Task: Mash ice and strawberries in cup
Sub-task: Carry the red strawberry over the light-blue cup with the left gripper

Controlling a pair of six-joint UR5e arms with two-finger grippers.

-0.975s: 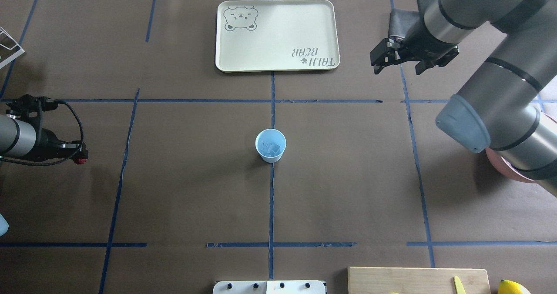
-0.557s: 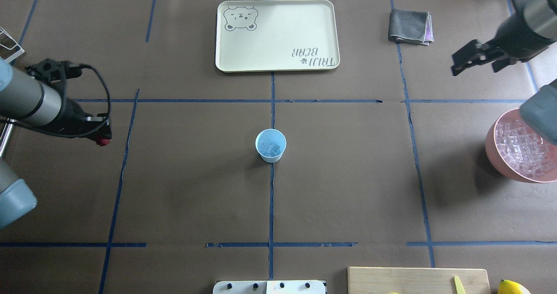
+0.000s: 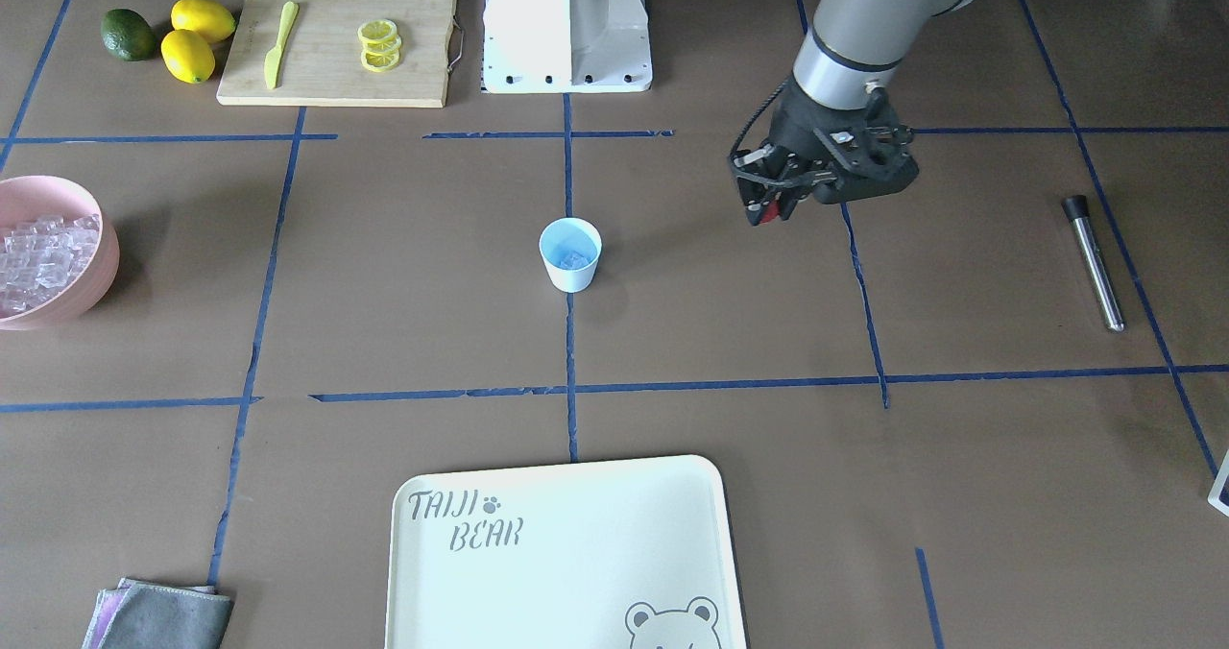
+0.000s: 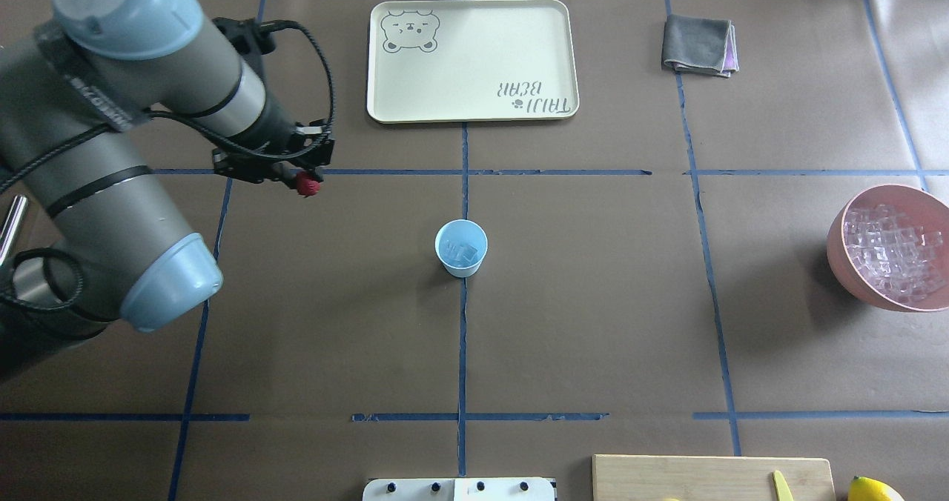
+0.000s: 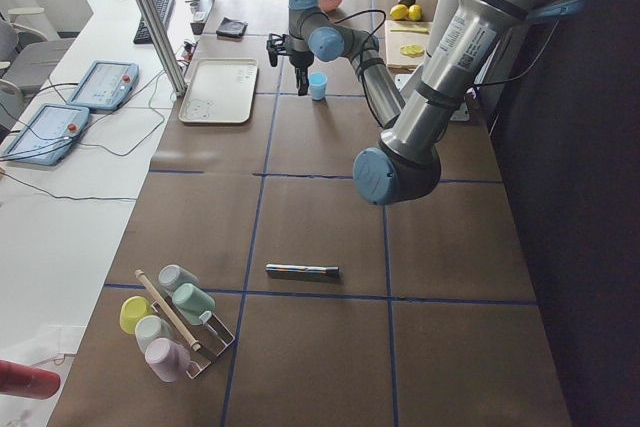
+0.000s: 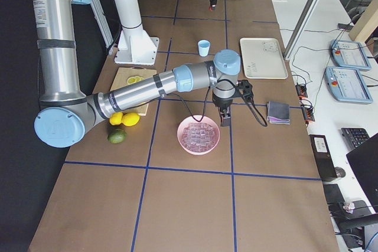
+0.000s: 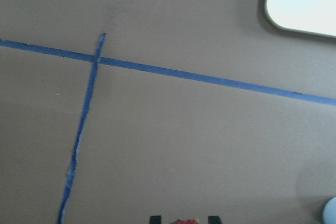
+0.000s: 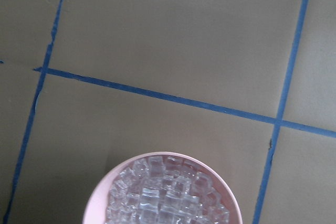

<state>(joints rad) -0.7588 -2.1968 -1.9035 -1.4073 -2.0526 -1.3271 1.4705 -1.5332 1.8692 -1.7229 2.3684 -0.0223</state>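
Note:
The light-blue cup point(image 4: 461, 247) stands at the table's middle with a few ice cubes point(image 4: 464, 252) in it; it also shows in the front view point(image 3: 570, 253). My left gripper point(image 4: 305, 182) is shut on the red strawberry point(image 4: 306, 185) and holds it above the table, left of the cup and farther from me. In the front view the gripper point(image 3: 769, 209) holds the berry point(image 3: 768, 213) right of the cup. The left wrist view shows the berry point(image 7: 186, 222) at its bottom edge. My right gripper point(image 6: 225, 119) shows only in the exterior right view, beside the pink bowl; I cannot tell if it is open.
A pink bowl point(image 4: 836, 243) full of ice cubes point(image 4: 890, 253) sits at the right edge. A cream tray point(image 4: 471, 60) and a grey cloth point(image 4: 697, 45) lie at the far side. A metal muddler point(image 3: 1093, 263) lies on my left. A cutting board point(image 3: 336, 44) and lemons point(image 3: 197, 39) lie near my base.
My left arm has swung in from the left edge toward the middle with the strawberry. My right arm has pulled back out of the overhead view, uncovering the pink bowl.

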